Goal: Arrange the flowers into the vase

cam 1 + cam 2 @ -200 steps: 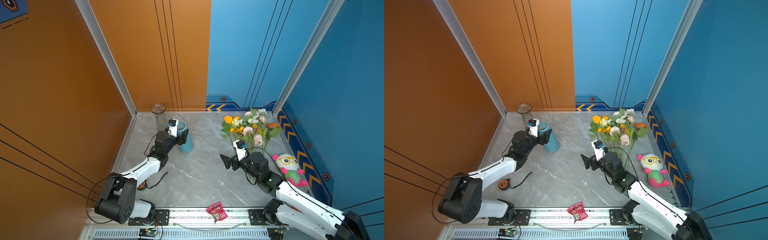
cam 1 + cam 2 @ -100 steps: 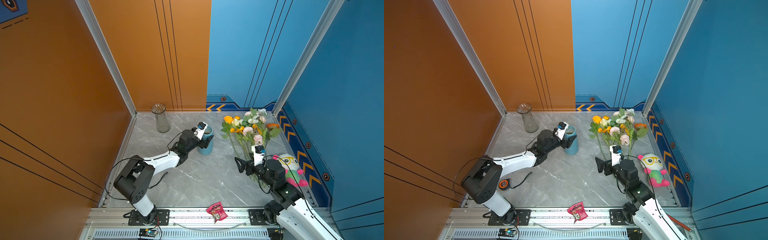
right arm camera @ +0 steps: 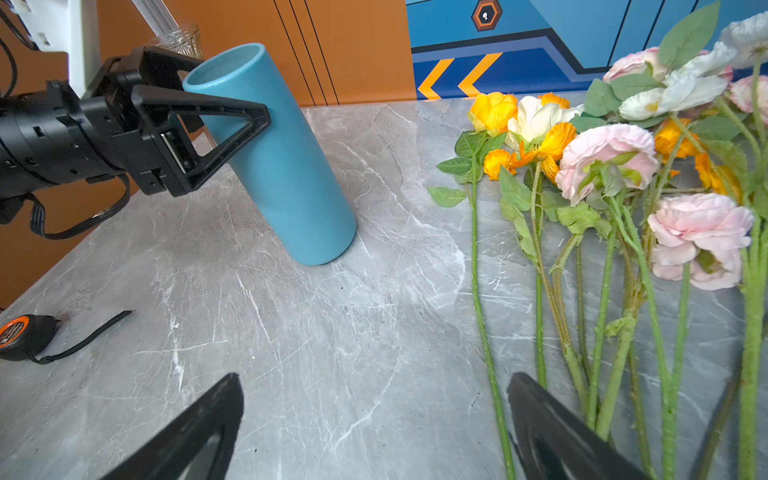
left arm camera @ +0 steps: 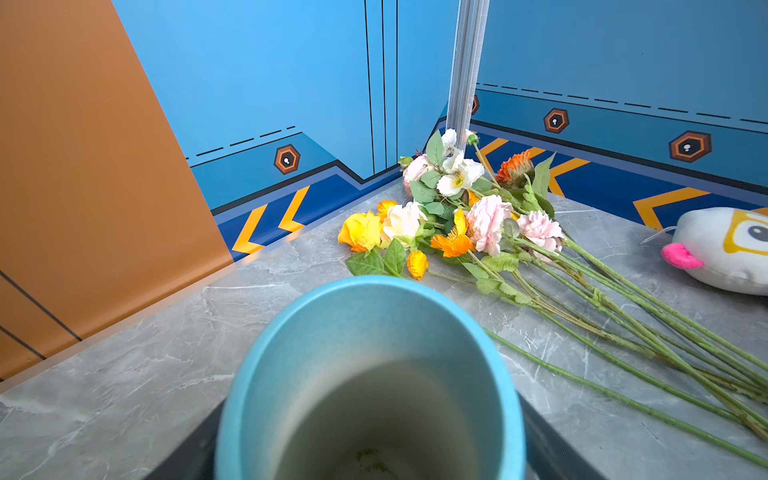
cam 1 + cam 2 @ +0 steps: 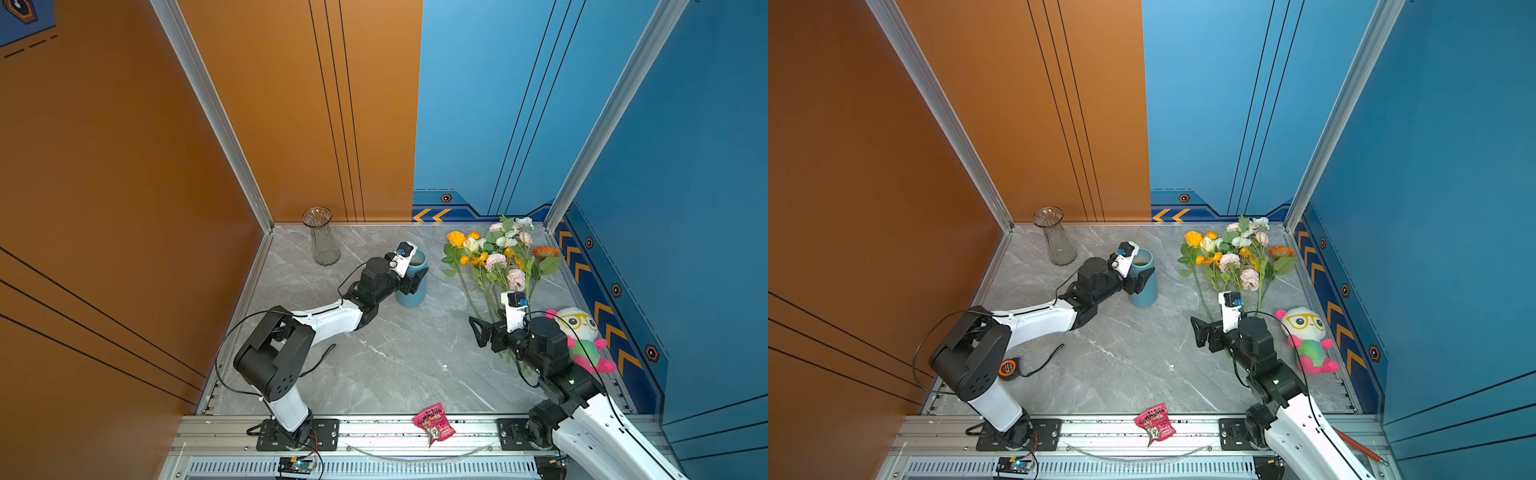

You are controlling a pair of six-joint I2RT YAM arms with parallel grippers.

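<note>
Left gripper (image 5: 414,272): clamped around blue vase (image 5: 411,293), table (image 5: 374,374) centre | right gripper (image 3: 376,384): spread wide, holding nothing, at flowers' (image 5: 494,259) near end | flowers: lying far right.

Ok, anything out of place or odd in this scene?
Three strays: a pink snack packet lies on the front aluminium rail, off the tabletop; an orange tape measure sits at the tabletop's left side; a plush toy lies beside the flowers. Nothing looks spilled or damaged.
</note>
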